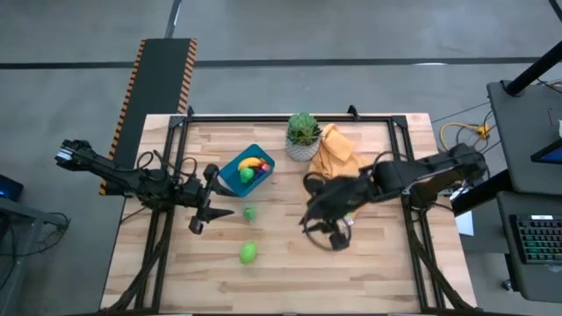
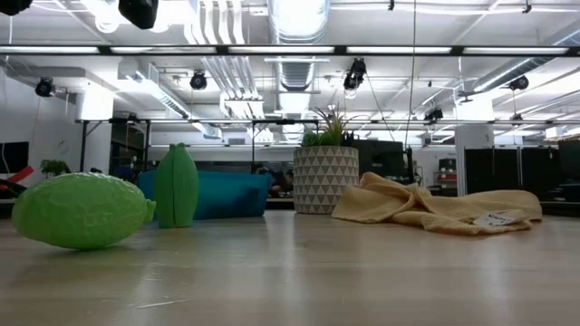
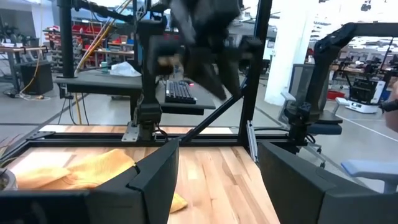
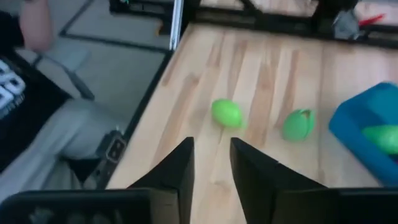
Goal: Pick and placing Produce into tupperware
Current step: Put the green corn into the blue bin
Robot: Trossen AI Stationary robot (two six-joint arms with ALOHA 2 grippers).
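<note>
Blue container (image 1: 230, 175): sits on the wooden table (image 1: 378, 272) left of the middle, just beside the white plant pot (image 1: 301, 149), and already holds a yellow banana (image 1: 250, 162), a green piece and something small and red. Probably set there so that either arm can reach it.

Loose produce: two green pieces left on the bare wood. Smaller ribbed one (image 1: 250, 212) stands upright near the container's front corner; rounder lemon-shaped one (image 1: 248, 254) lies on its side farther toward the table's front edge. Apart from each other and from everything else, so easy to take from above.

Left gripper (image 1: 211, 216): hangs just left of the ribbed piece, beside the container. Fingers (image 3: 155, 180) spread well apart with nothing between them. Looks parked, out of the way.

Right gripper (image 1: 329, 235): hovers over the table's middle right, in front of the crumpled yellow cloth (image 1: 338, 158), turned toward both green pieces. Fingers (image 4: 177, 168) separated by a narrow gap only, nothing in it. Seems lined up for a reach toward the produce; would need to widen before closing on either piece.

Judged roughly half done: several pieces in, two out.

Person seated beyond the table's edge, visible in the right wrist view.
</note>
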